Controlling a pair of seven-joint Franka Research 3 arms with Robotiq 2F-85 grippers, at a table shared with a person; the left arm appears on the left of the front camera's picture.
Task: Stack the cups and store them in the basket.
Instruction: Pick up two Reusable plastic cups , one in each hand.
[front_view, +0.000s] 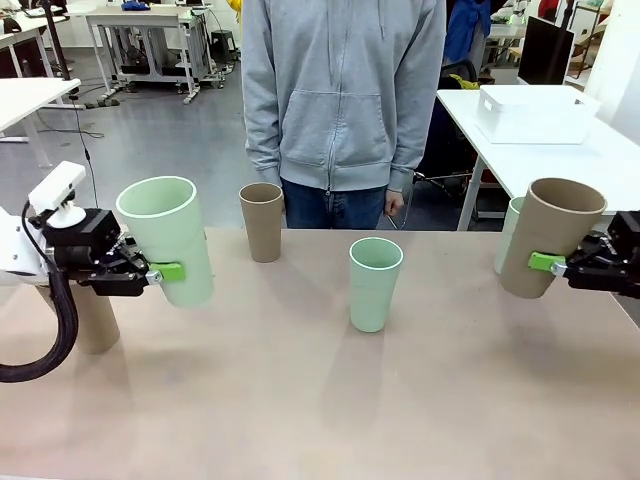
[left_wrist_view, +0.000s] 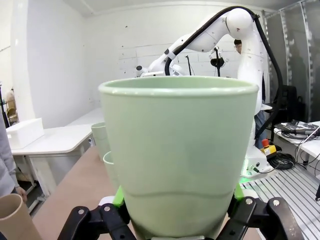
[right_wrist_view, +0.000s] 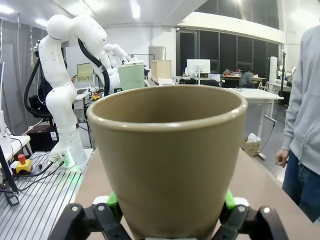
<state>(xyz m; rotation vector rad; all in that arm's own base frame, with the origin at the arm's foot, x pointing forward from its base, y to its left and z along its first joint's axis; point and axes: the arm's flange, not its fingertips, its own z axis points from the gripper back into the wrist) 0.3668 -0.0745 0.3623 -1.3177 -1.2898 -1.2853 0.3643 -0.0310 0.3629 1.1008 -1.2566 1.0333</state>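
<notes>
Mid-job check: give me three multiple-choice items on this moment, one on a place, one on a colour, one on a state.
1. Where is the basket? A on the white side table; B on the floor; C on a chair.
2. What colour is the cup in the left hand? A tan; B mint green; C white.
3. How does the middle mint cup stand? A upright, alone; B on its side; C upside down.
Answers: 1 A, it sits on the white side table at the far right. 2 B, the green pads clamp a mint cup. 3 A, mouth up, touching nothing.
</notes>
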